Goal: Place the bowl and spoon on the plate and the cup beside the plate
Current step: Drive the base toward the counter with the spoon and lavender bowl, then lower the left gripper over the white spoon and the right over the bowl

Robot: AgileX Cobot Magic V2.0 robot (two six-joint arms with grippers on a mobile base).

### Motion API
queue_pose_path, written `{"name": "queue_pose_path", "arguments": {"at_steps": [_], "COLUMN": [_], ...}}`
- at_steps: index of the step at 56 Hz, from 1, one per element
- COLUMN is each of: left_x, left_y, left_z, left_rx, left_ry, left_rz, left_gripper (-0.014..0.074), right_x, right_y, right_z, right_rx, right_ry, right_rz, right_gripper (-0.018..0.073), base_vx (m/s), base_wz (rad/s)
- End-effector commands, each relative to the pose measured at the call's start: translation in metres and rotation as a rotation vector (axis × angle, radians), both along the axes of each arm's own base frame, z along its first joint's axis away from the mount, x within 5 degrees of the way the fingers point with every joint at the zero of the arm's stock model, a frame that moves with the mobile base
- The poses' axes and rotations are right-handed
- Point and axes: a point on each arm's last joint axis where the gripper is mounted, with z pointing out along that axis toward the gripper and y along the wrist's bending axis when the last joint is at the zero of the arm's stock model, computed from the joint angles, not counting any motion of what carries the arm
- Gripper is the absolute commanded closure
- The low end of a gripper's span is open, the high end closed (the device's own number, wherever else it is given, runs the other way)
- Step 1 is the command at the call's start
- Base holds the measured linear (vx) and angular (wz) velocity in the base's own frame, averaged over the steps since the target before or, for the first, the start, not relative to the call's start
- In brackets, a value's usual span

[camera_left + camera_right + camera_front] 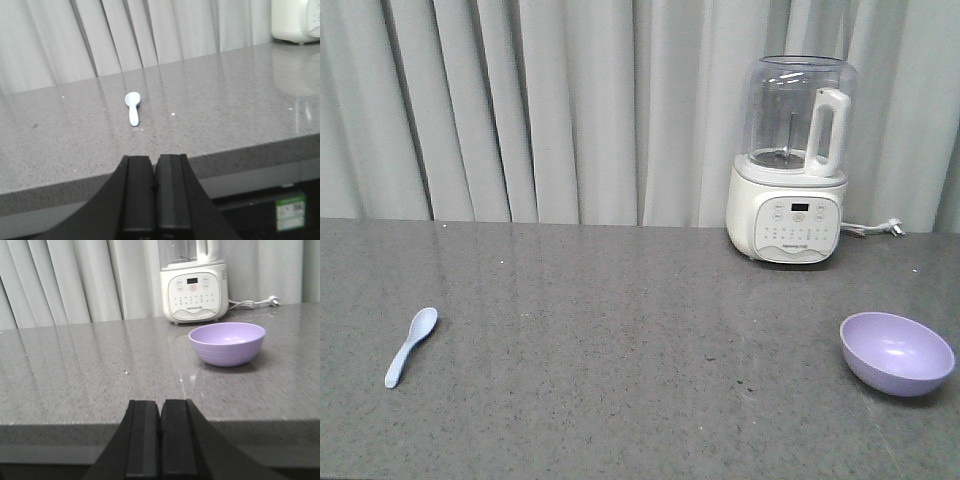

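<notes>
A small pale blue plastic spoon [410, 347] lies at the left of the grey speckled countertop [620, 330]; a round lavender plastic bowl [897, 352] stands upright at the right, well apart. The left gripper [154, 167] and the right gripper [160, 410] both have jaws pressed together, empty.

Grey speckled countertop [620, 350], pale pleated curtains [570, 110]

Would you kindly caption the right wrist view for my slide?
Shut right tool before the counter edge, bowl and blender ahead.
</notes>
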Motion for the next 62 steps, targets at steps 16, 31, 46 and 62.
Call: {"name": "queue_pose_path", "arguments": {"at_steps": [16,31,46,62], "left_x": [-0.0014,-0.0014,-0.0014,-0.0014], "left_y": [0.0015,0.0015,0.0015,0.0015], "left_z": [0.0166,0.0166,0.0166,0.0166], "left_rx": [-0.033,-0.033,-0.033,-0.033], "left_ry": [-0.113,-0.113,-0.113,-0.113], "left_rz": [0.016,0.016,0.016,0.016], "left_gripper": [0.0594,0.0594,0.0594,0.0594], "right_x": [-0.0004,-0.0004,-0.0004,-0.0004], "right_y": [0.0005,0.0005,0.0005,0.0005], "right_z": [0.0073,0.0073,0.0073,0.0073], "right_rx": [-0.006,-0.006,-0.006,-0.006], "right_ry": [-0.089,-0.089,-0.089,-0.089], "right_rz": [0.004,0.004,0.004,0.004], "right_gripper": [0.0560,0.0560,0.0560,0.0560], "base_vx": [0.28,0.23,0.13,0.03], "base_wz": [0.08,-0.10,-0.13,-0.03]}}
